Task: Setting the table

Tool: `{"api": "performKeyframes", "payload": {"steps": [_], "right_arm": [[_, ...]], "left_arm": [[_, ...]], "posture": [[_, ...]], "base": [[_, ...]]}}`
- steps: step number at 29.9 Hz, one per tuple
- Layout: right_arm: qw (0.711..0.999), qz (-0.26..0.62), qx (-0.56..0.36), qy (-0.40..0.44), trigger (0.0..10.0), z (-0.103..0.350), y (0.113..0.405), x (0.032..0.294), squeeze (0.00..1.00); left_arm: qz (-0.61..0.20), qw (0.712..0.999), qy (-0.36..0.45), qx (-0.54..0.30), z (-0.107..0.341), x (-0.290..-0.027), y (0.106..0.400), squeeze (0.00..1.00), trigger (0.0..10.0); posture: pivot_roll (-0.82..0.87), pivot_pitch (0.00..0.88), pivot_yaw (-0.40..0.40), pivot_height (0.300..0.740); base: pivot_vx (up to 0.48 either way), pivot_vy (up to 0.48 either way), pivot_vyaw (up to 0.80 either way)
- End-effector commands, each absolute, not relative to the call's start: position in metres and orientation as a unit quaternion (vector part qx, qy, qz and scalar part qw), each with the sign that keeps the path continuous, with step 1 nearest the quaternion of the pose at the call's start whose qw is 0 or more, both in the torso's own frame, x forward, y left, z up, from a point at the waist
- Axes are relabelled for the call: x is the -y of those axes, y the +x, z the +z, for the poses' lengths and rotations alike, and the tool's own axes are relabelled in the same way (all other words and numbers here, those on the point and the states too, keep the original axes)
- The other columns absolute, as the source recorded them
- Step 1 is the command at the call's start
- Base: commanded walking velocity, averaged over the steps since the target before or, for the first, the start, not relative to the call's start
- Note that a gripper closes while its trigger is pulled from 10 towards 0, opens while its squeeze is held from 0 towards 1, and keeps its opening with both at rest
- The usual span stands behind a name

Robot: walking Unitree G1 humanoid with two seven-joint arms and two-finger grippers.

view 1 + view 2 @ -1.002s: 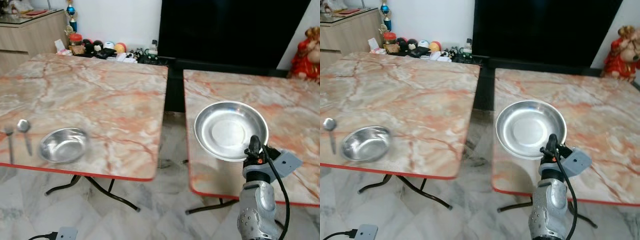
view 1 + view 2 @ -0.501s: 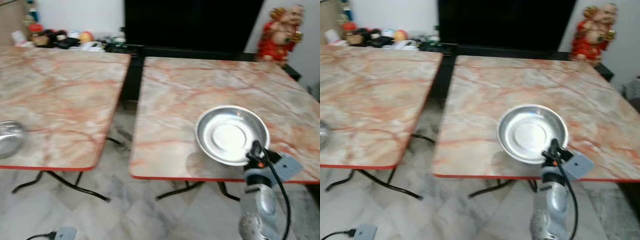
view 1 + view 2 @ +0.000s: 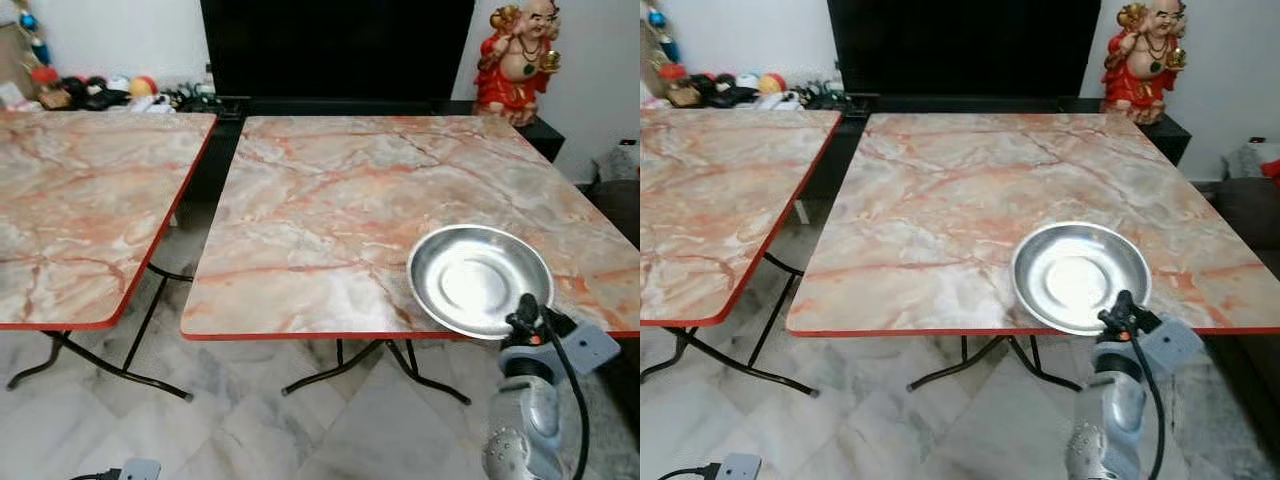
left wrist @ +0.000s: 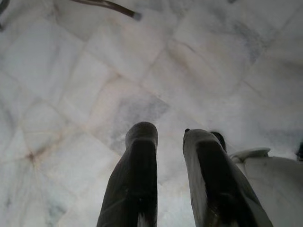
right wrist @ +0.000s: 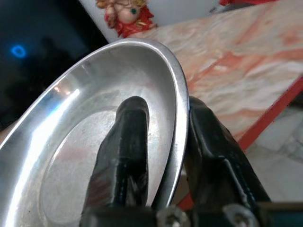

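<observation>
- Steel plate (image 3: 480, 281), shallow and shiny, is held over the near right corner of the marble table (image 3: 330, 200); its underside is clear of the top.
- My right gripper (image 5: 163, 142) pinches the plate's near rim, one black finger (image 5: 128, 142) inside the dish, the other under the lip.
- I judge it light and stiff, but slick: polished metal gripped at one edge can swivel or slide out if I swing fast.
- A rim hold is the only workable place on a dish this flat; I'd keep the wrist level and lower it gently.
- Dropped, it would clatter and roll rather than break.
- My left gripper (image 4: 165, 175) hangs idle over the pale floor tiles (image 4: 71, 71), fingers a narrow gap apart, holding nothing.
</observation>
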State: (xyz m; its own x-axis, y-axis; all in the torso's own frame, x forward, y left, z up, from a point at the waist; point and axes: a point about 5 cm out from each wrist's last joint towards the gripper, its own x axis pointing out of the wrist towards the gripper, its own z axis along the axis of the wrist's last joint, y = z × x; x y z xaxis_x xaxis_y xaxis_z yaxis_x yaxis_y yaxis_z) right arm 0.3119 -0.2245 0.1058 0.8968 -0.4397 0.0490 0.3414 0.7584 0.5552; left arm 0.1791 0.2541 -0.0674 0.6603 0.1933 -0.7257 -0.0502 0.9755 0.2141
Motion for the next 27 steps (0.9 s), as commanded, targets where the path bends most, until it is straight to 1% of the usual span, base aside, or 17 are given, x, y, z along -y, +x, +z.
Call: {"api": "performKeyframes", "payload": {"steps": [1,8,9,10,13,16,20,23,27], "right_arm": [[0.928,-0.200,0.086,0.304,10.0,0.109,0.320,0.221,0.00],[0.932,-0.184,0.075,0.303,10.0,0.113,0.333,0.216,0.00],[0.929,-0.171,0.057,0.323,10.0,0.113,0.344,0.209,0.00],[0.927,-0.169,0.049,0.332,10.0,0.112,0.348,0.207,0.00],[0.925,-0.168,0.045,0.337,10.0,0.112,0.350,0.206,0.00],[0.931,-0.164,0.038,0.323,10.0,0.115,0.357,0.201,0.00],[0.933,-0.166,0.032,0.318,10.0,0.115,0.359,0.201,0.00],[0.935,-0.191,0.003,0.300,10.0,0.110,0.361,0.202,0.00],[0.934,-0.201,-0.014,0.296,10.0,0.103,0.361,0.200,0.00]], "left_arm": [[0.067,0.903,0.091,-0.414,-0.069,-0.257,0.176,0.00,10.0],[0.066,0.903,0.089,-0.415,-0.070,-0.255,0.175,0.00,10.0],[0.065,0.904,0.087,-0.414,-0.070,-0.253,0.176,0.00,10.0],[0.065,0.904,0.085,-0.414,-0.070,-0.253,0.176,0.00,10.0],[0.065,0.904,0.084,-0.413,-0.070,-0.253,0.176,0.00,10.0],[0.067,0.904,0.081,-0.414,-0.071,-0.252,0.174,0.00,10.0],[0.067,0.904,0.081,-0.415,-0.071,-0.252,0.173,0.00,10.0],[0.069,0.903,0.078,-0.417,-0.072,-0.252,0.171,0.00,10.0],[0.070,0.904,0.074,-0.416,-0.073,-0.251,0.170,0.00,10.0]], "posture": [[0.10,0.078,-0.028,0.740],[0.10,0.077,-0.026,0.740],[0.11,0.080,-0.034,0.740],[0.11,0.080,-0.034,0.740],[0.11,0.080,-0.034,0.740],[0.11,0.087,-0.041,0.740],[0.11,0.087,-0.041,0.740],[0.12,0.088,-0.049,0.740],[0.13,0.094,-0.053,0.740]], "base": [[0.000,0.000,0.00],[0.000,0.000,0.00],[0.000,0.000,0.00],[0.000,0.000,0.00],[0.000,0.000,0.00],[0.000,0.000,0.00],[0.000,0.000,0.00],[0.000,0.000,0.00],[0.000,0.000,0.00]]}}
